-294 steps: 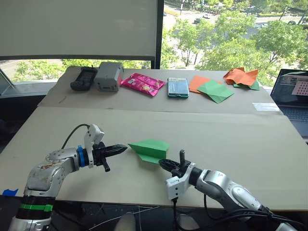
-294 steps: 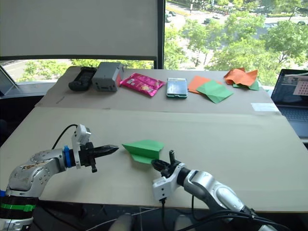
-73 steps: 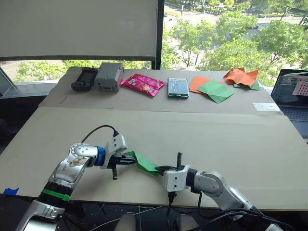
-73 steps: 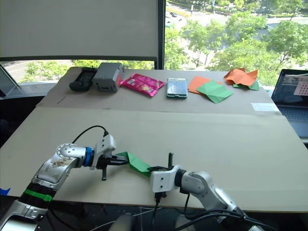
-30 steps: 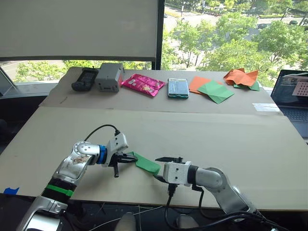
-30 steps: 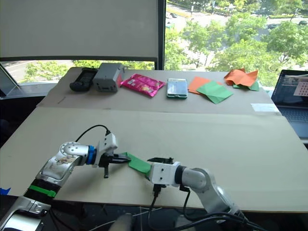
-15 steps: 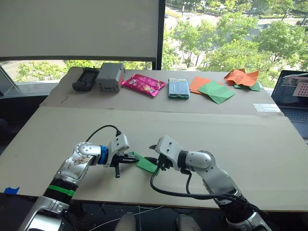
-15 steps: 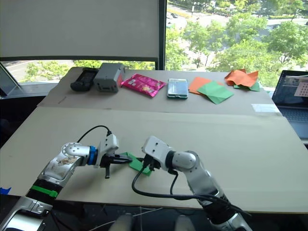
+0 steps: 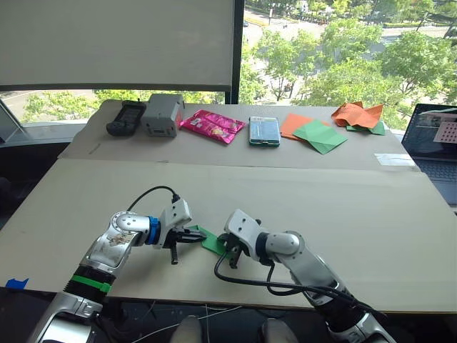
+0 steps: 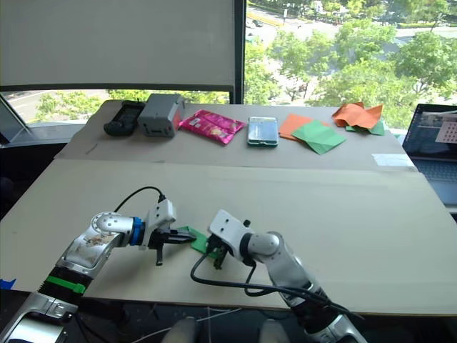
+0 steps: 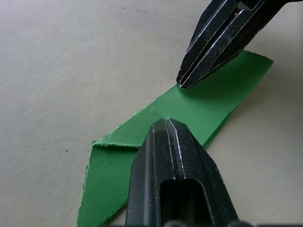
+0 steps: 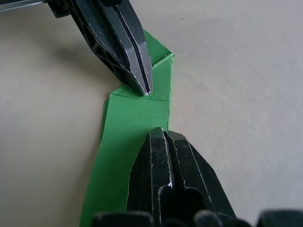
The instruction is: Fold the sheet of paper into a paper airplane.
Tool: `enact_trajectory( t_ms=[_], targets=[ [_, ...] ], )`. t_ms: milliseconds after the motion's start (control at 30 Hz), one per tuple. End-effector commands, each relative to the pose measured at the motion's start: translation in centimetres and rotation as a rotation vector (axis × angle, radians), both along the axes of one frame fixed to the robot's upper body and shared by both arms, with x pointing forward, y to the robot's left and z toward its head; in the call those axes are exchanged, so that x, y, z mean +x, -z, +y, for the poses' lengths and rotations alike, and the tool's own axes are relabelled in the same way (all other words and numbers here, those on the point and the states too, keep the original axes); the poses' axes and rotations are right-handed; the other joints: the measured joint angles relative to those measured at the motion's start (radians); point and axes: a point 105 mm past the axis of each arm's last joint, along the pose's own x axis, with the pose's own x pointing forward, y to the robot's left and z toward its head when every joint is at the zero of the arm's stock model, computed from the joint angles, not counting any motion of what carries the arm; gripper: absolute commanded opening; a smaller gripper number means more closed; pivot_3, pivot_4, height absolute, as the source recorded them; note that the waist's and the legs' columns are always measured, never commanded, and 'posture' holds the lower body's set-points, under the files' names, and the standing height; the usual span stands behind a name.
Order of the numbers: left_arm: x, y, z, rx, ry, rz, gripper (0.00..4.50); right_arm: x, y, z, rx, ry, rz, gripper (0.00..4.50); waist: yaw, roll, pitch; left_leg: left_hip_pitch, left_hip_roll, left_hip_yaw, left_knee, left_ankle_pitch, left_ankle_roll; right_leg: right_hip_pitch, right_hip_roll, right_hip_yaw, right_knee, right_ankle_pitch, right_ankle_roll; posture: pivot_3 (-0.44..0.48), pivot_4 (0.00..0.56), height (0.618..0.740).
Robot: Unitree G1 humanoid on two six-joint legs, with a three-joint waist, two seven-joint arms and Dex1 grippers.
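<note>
Green paper airplane (image 9: pixel 212 242) lies flat on the bench (image 9: pixel 357 207) near its front edge, between both arms. The left fingers (image 9: pixel 201 236) and right fingers (image 9: pixel 230 250) are closed, tips pressing the paper from opposite ends.

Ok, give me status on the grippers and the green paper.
Left gripper and right gripper both shut, tips pressing the folded bright green paper airplane flat on the tan tabletop. Nothing in the way.
</note>
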Motion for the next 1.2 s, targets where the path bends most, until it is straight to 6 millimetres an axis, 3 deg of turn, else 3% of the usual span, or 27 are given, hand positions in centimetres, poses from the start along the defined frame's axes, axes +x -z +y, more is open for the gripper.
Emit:
enact_trajectory(
  t_ms=[33, 533, 1200],
  targets=[
    [-0.3, 0.3, 0.2, 0.025, 0.006, 0.006, 0.0, 0.2, 0.1, 0.1, -0.015, 0.001, 0.001, 0.02, 0.0, 0.0, 0.0, 0.0, 0.0, 0.0, 0.0, 0.0, 0.0, 0.0, 0.0, 0.0, 0.0, 0.0, 0.0, 0.0, 0.15, 0.72],
    [-0.3, 0.1, -0.1, 0.012, 0.008, 0.002, 0.0, -0.7, 4.3, -2.3, -0.134, 0.059, 0.153, 0.02, 0.002, 0.006, -0.012, 0.0, 0.0, 0.0, 0.0, 0.0, 0.0, 0.0, 0.0, 0.0, 0.0, 0.0, 0.0, 0.0, 0.15, 0.72],
    [-0.4, 0.8, -0.5, 0.0, -0.003, 0.019, 0.0, -2.5, 5.7, -5.6, -0.194, 0.105, 0.2, 0.02, 0.008, 0.008, -0.015, 0.0, 0.0, 0.0, 0.002, -0.003, -0.004, 0.001, 0.0, 0.0, -0.002, -0.001, 0.0, 0.0, 0.15, 0.72]
  ],
)
